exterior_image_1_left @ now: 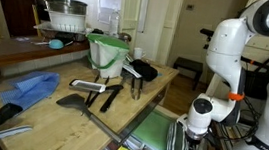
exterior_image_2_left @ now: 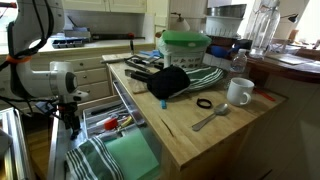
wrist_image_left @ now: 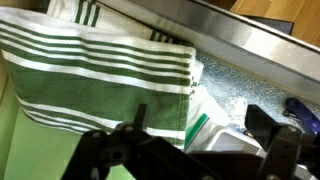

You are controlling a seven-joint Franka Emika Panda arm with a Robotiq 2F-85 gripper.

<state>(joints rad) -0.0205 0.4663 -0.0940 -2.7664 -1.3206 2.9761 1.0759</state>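
1. The open drawer holds a folded striped towel, a plain green board and small tools too blurred to name.
2. The towel is green with white stripes. It lies just beyond the fingertips and reaches between them.
3. The gripper hangs over the drawer with its fingers spread apart, clasping nothing.

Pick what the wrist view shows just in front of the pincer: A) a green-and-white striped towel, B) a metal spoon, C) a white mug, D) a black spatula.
A: the green-and-white striped towel fills most of the wrist view, lying just beyond the fingers of the open pincer.
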